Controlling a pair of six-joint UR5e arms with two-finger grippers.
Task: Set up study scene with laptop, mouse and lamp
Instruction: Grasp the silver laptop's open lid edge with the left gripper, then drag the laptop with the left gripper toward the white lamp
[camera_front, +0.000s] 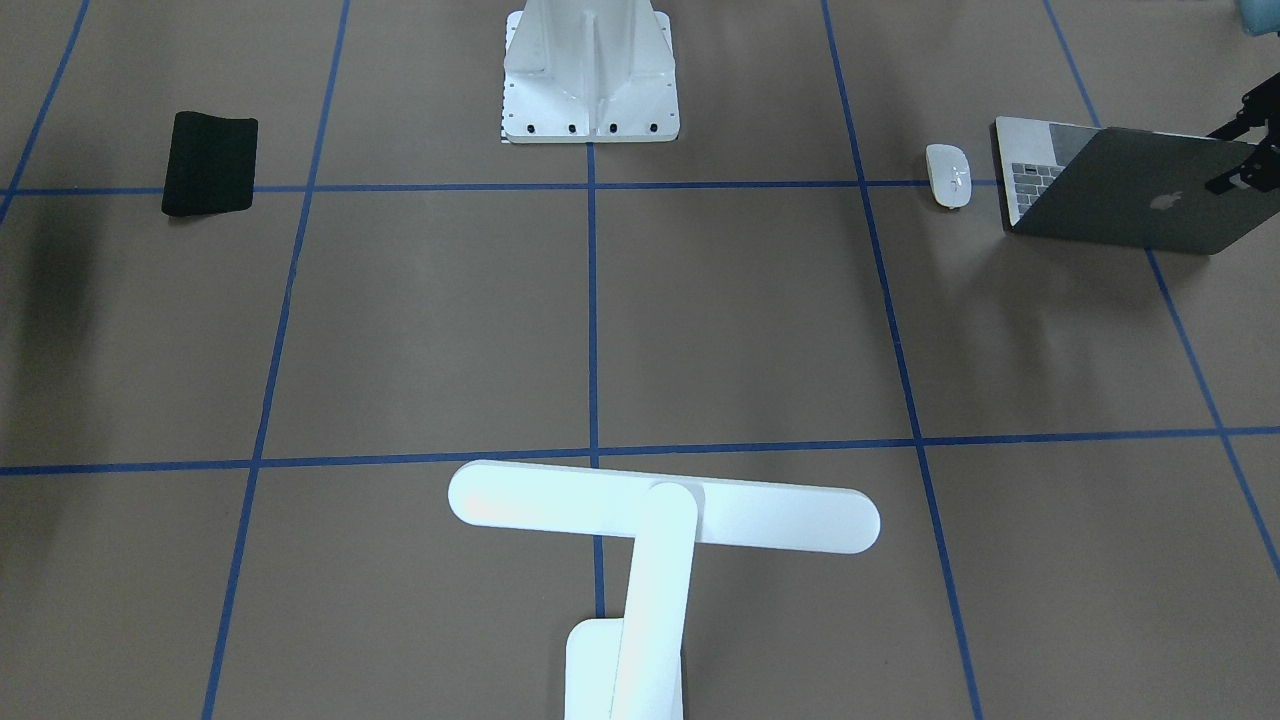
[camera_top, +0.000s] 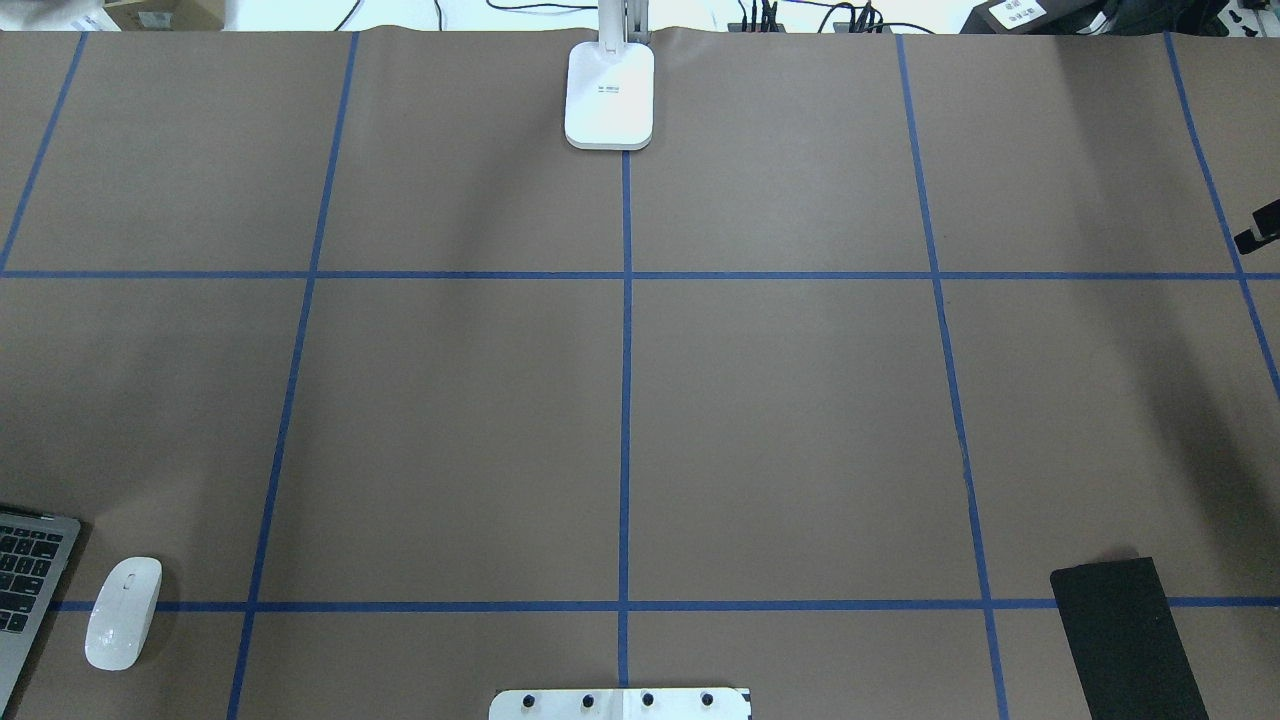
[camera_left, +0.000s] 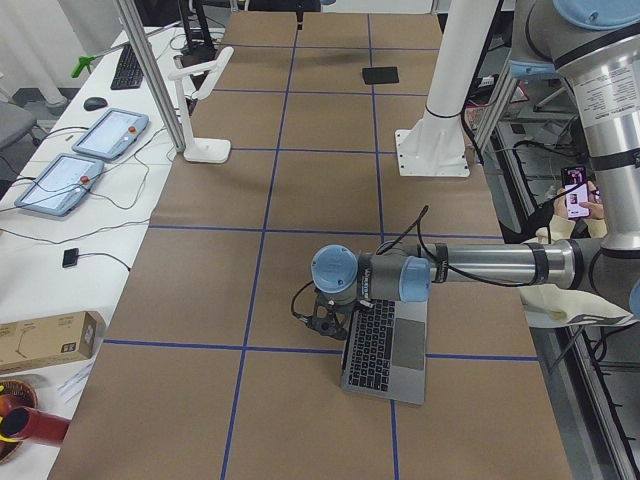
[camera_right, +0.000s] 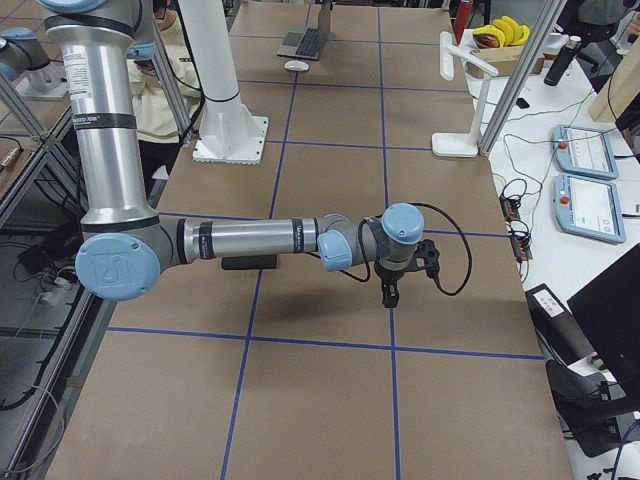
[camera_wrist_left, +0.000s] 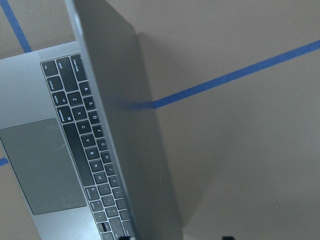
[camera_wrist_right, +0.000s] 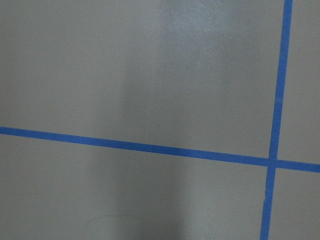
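The space-grey laptop (camera_front: 1130, 195) stands partly open at the table's near left corner, its lid tilted up and the Apple logo showing. My left gripper (camera_front: 1238, 152) is at the lid's top edge with a finger on each side. In the left wrist view the lid (camera_wrist_left: 140, 150) rises over the keys and the jaws look spread, not pinched. The white mouse (camera_front: 948, 175) lies just beside the laptop. The white lamp (camera_front: 660, 520) stands at the far middle edge. My right gripper (camera_right: 388, 297) points down above bare table. It is wide open.
A black mat (camera_front: 210, 162) lies at the near right, beside my right forearm (camera_right: 250, 240). The white ribbed pedestal (camera_front: 590, 70) stands at the robot's base. Blue tape lines (camera_top: 625, 400) grid the brown table. Tablets and cables (camera_right: 590, 170) lie beyond the far edge.
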